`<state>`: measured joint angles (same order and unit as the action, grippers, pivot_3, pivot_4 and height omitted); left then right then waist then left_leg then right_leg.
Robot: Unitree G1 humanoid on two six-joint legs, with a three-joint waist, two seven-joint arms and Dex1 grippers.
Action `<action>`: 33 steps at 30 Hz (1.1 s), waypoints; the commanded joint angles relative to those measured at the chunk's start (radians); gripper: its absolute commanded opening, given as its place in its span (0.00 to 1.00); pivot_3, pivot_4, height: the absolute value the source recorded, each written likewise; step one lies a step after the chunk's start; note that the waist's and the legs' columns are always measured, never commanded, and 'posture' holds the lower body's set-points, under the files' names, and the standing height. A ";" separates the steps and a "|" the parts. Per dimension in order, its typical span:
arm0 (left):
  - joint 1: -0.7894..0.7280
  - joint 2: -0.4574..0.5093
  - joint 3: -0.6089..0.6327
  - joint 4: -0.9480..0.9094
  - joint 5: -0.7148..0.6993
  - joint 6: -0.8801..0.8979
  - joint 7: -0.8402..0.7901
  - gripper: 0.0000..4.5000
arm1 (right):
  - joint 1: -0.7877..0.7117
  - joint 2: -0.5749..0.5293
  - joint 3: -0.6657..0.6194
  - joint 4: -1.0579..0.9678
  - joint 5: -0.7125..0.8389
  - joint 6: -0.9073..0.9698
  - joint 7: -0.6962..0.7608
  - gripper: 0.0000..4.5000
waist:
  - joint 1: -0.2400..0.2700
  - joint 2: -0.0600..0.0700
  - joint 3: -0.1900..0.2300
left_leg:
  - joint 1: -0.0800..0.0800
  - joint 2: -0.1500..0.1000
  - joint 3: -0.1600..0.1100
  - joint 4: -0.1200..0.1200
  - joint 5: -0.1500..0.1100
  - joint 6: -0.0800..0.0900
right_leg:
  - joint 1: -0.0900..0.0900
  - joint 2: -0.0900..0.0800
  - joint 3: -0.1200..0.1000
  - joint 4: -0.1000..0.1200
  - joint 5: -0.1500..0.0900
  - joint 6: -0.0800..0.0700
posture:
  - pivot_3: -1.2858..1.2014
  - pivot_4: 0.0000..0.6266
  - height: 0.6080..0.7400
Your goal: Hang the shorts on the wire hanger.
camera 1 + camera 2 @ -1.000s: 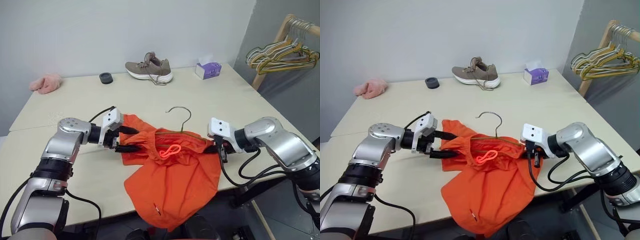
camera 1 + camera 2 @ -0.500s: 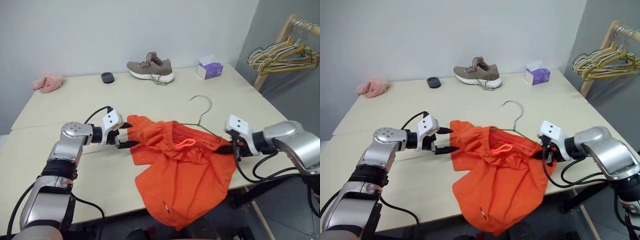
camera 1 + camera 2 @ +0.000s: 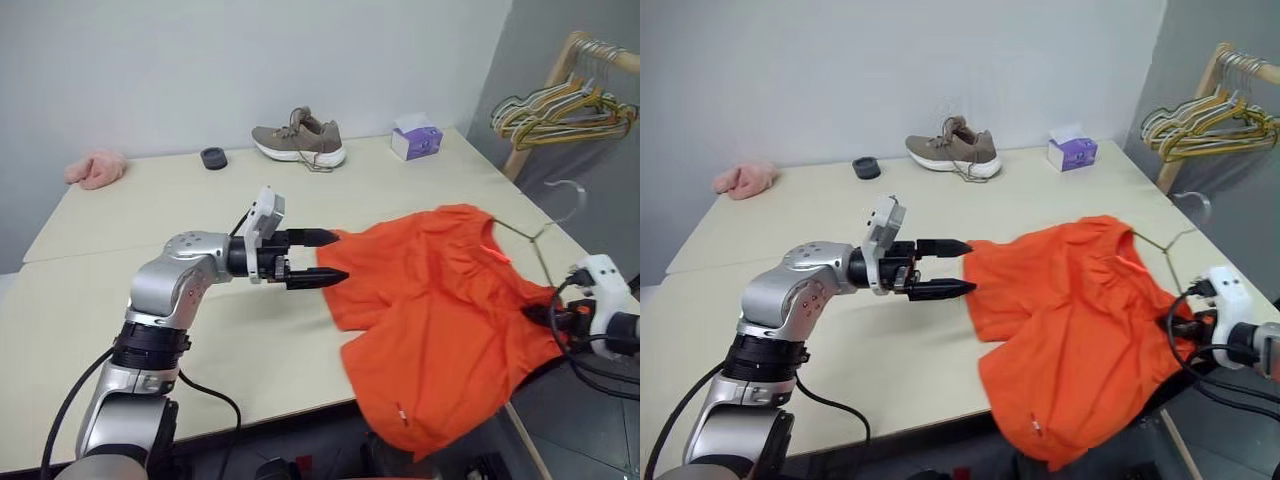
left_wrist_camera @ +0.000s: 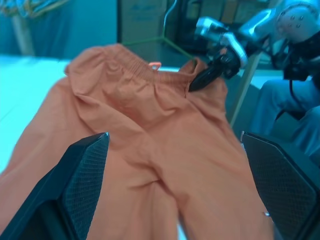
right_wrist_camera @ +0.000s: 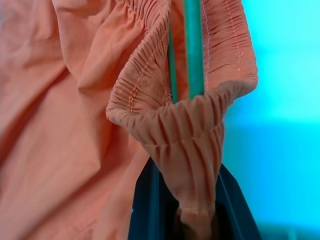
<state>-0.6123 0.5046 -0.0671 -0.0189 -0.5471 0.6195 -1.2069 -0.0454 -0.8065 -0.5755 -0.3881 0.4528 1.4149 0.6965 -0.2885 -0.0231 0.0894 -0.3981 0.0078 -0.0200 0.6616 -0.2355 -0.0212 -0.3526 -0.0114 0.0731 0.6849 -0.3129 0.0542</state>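
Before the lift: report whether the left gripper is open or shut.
Open: the left gripper has its fingers spread, clear of the shorts.

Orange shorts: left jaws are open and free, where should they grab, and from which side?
Take the orange fabric shorts at the near leg edge lying flat on the table, coming level from the robot's left. The left gripper already faces that edge; the right gripper pinches the waistband with the green wire hanger.

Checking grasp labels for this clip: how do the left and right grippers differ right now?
The left gripper is open, empty, over the table beside the shorts. The right gripper is shut on the shorts' waistband at the table's edge, beside the wire hanger. Both have black fingers.
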 commanded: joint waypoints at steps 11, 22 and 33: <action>-0.037 -0.142 -0.062 -0.106 0.027 -0.086 0.133 0.99 | -0.110 -0.039 -0.288 0.154 -0.195 -0.092 -0.328 0.00 | -0.065 0.005 0.007 | 0.000 0.000 0.006 -0.001 -0.002 0.003 | 0.000 0.001 0.003 -0.005 0.000 0.001 | 0.35 0.15 1.00; -0.053 -0.198 -0.072 -0.120 0.046 -0.141 0.198 0.99 | -0.480 -0.232 -0.178 0.671 -0.265 -0.360 -0.462 0.00 | -0.096 0.008 0.023 | 0.003 0.001 0.019 -0.009 -0.003 0.004 | 0.000 0.002 0.019 -0.007 0.000 0.002 | 0.35 0.17 1.00; -0.030 -0.268 -0.057 -0.165 0.006 -0.211 0.245 0.99 | -0.793 -0.347 0.032 1.284 -0.308 -0.612 -0.460 0.00 | -0.120 0.007 0.035 | 0.016 0.001 0.031 -0.019 -0.004 0.006 | 0.003 0.002 0.027 -0.015 0.002 0.004 | 0.36 0.17 1.00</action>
<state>-0.6385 0.2388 -0.1462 -0.1309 -0.5095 0.4127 -0.9622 -0.8004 -1.1099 -0.5533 0.8752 0.1495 0.8484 0.2364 -0.4084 -0.0158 0.1245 -0.3824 0.0089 0.0112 0.6430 -0.2392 -0.0155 -0.3496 -0.0095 0.1004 0.6688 -0.3110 0.0587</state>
